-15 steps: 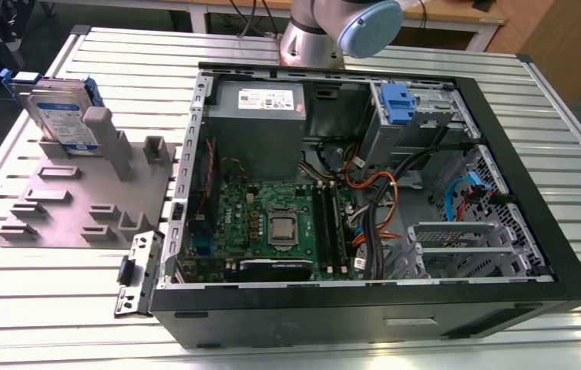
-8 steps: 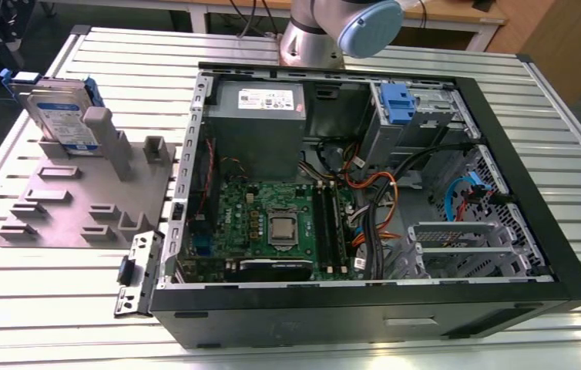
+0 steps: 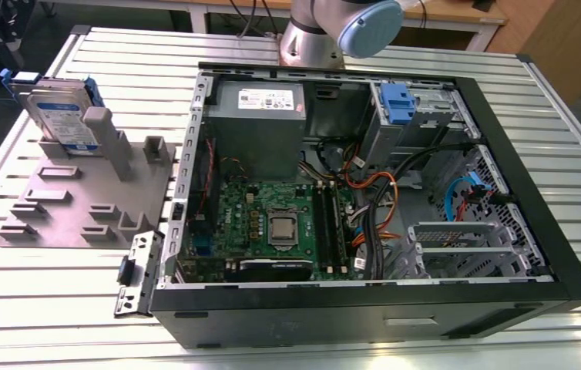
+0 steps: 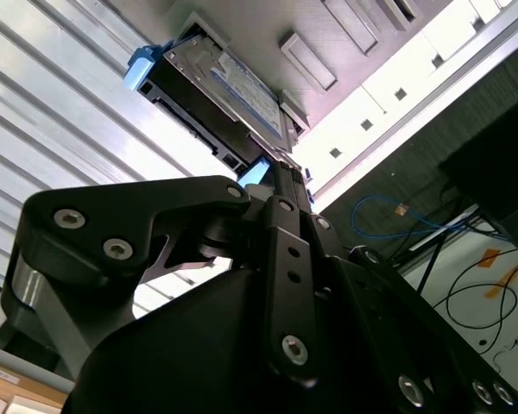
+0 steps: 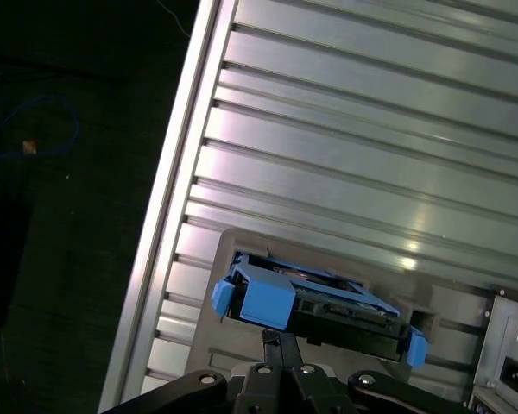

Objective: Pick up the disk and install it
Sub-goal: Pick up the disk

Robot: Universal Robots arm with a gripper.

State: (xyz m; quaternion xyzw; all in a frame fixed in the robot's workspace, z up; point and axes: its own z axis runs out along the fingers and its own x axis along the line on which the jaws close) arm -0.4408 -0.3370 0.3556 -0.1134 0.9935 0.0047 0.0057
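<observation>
Pick-up stage: the hand [image 5: 273, 341], pressed together and empty, is hovering above the disk [image 5: 315, 304] standing in its rack [image 3: 75, 204]; grasping it likely calls for spreading first.

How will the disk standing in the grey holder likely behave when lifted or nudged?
The disk looks like a stiff metal slab, so probably rigid and heavy for its size. Standing on edge in the grey holder, it could tip if nudged sideways. Its blue rails look smooth, possibly slippery.
</observation>
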